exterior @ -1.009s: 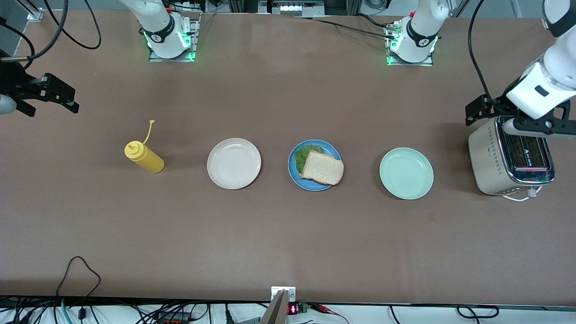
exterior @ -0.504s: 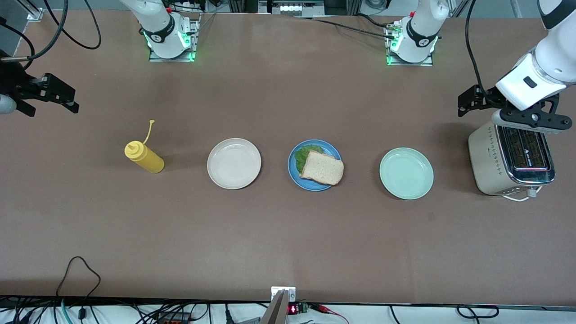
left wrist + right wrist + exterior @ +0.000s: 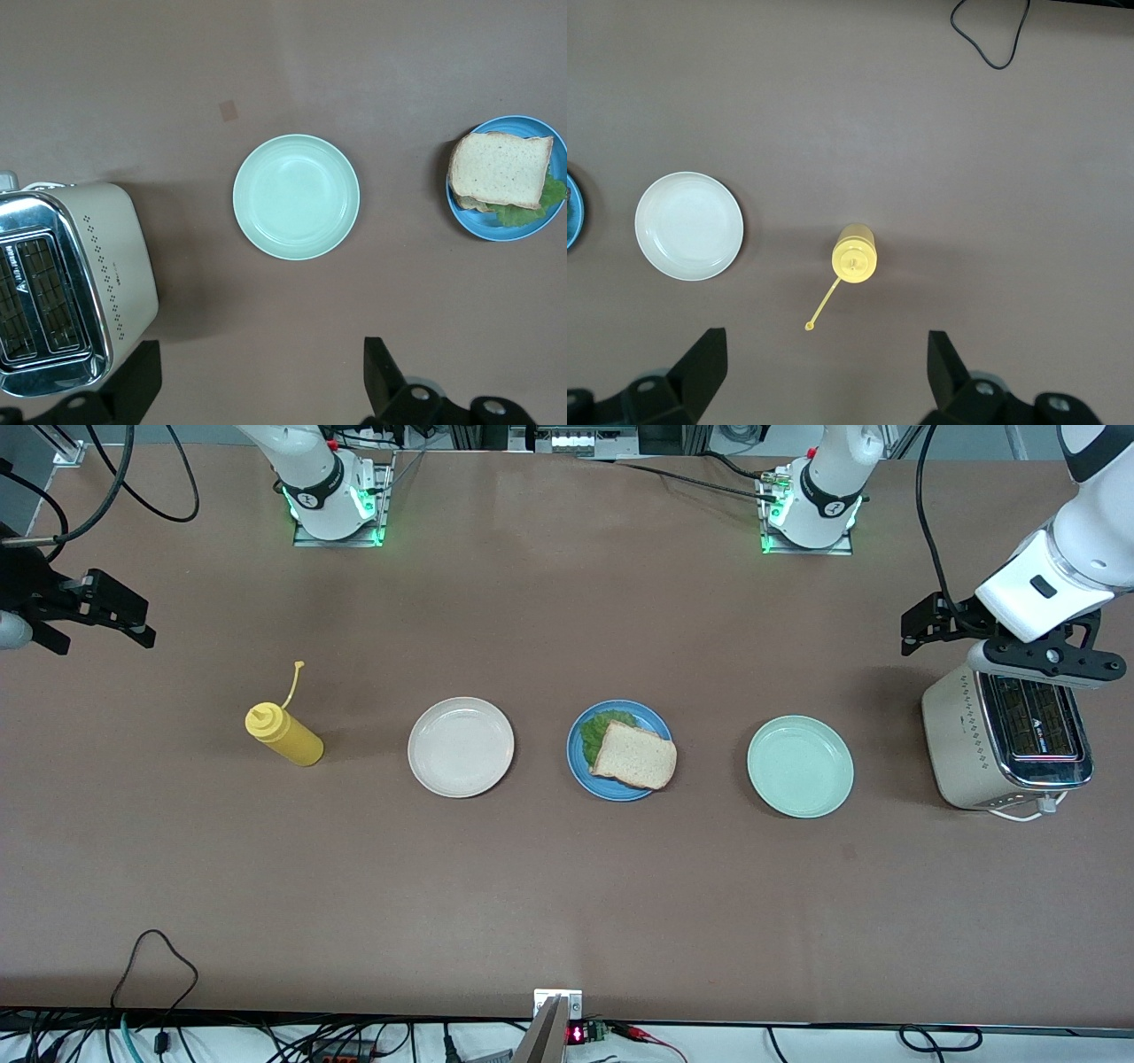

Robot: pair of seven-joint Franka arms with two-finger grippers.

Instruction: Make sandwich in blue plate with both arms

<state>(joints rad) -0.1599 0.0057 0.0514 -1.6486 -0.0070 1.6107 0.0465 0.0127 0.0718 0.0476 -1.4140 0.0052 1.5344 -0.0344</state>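
We count two grippers, three plates, one bottle, one toaster and one sandwich. From the right arm's end of the table: the right gripper (image 3: pixel 97 611) hangs over bare table, its black fingers spread wide and empty. Next we see a glossy yellow squeeze bottle (image 3: pixel 284 734), its cap dangling on a thin strap, then a round beige-white plate (image 3: pixel 461 747). The sandwich (image 3: pixel 632 754), square porous bread over crinkly green lettuce, lies on the blue plate (image 3: pixel 578 766) mid-table. A smooth mint-green plate (image 3: pixel 800 766) follows, then a boxy cream-and-chrome toaster (image 3: pixel 1005 742), over which the left gripper (image 3: pixel 992 638) hangs, fingers apart and empty.
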